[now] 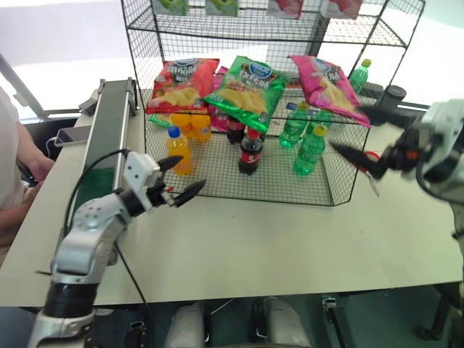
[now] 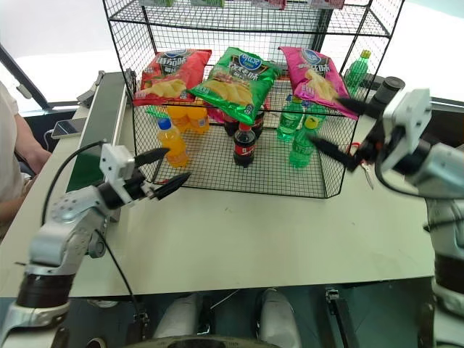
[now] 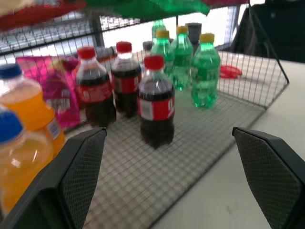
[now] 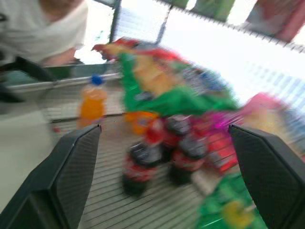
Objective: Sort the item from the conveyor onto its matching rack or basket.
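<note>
The item, a magenta-pink chip bag [image 1: 330,87], lies on the right end of the sloped middle tier of the black wire rack [image 1: 138,43]. My right gripper [image 1: 362,134] hangs open just right of the bag, off the rack's right corner, and nothing is between its fingers. My left gripper [image 1: 185,177] is open over the table in front of the rack's lower left corner, next to an orange bottle. The dark green conveyor [image 1: 109,130] runs along the table's left side.
A red bag [image 1: 181,83] and a green bag [image 1: 246,87] share the sloped tier. Orange bottles [image 1: 179,151], cola bottles [image 3: 155,100] and green bottles [image 1: 309,150] stand on the lower tier. A person [image 1: 11,145] sits at far left beyond the conveyor.
</note>
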Motion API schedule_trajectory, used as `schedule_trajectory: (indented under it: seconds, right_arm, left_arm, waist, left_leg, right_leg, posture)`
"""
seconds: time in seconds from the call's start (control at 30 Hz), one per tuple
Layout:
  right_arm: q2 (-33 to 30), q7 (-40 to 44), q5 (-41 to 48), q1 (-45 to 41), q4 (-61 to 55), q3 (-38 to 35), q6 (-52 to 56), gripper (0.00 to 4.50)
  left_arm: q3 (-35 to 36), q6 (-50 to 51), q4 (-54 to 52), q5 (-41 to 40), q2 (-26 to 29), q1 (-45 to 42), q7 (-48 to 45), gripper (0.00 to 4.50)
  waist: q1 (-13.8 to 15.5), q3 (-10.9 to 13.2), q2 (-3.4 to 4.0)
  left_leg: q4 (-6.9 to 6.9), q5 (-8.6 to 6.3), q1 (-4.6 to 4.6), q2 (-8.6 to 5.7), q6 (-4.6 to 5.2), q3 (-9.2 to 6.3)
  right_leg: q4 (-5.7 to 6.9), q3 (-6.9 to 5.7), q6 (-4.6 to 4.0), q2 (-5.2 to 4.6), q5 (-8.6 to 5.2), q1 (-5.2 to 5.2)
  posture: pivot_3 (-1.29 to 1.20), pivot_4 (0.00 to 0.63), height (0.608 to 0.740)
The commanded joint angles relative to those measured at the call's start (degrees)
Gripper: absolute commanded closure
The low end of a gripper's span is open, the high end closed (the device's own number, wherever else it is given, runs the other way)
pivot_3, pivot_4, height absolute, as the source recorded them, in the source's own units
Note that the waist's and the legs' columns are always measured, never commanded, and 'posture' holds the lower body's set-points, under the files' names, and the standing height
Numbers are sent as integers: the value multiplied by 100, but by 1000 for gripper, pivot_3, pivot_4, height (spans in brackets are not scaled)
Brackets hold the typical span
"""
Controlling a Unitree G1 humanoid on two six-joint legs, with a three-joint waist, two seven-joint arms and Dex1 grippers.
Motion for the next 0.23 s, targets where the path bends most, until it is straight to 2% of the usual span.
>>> schedule_trajectory:
  seconds: [0.03,0.1,0.23]
  right_arm:
    - [241,98,133,850,-655,-137,6,53]
    - [337,91,-52,1103,-714,-115,-146,53]
    - [433,-63,-443,864,-313,20,-393,53]
  left_arm:
    - [505,-202,116,-78,289,107,-216,0]
    - [649,-342,249,28,466,196,-307,0]
    - [836,-608,585,157,569,263,-306,0]
  waist:
    - [41,2,3]
    - [41,3,5]
    - [27,4,7]
  left_leg:
    - [2,0,0,0,0,1]
    - [4,-1,0,-4,1,9]
    - [7,-1,5,-5,1,25]
  right_leg:
    - [-1,0,0,0,0,0]
    - [1,0,0,-11,0,-3]
    - [-1,11,-22,-13,-6,-11]
  posture:
    - [0,150,740]
    - [0,150,740]
    - [0,150,740]
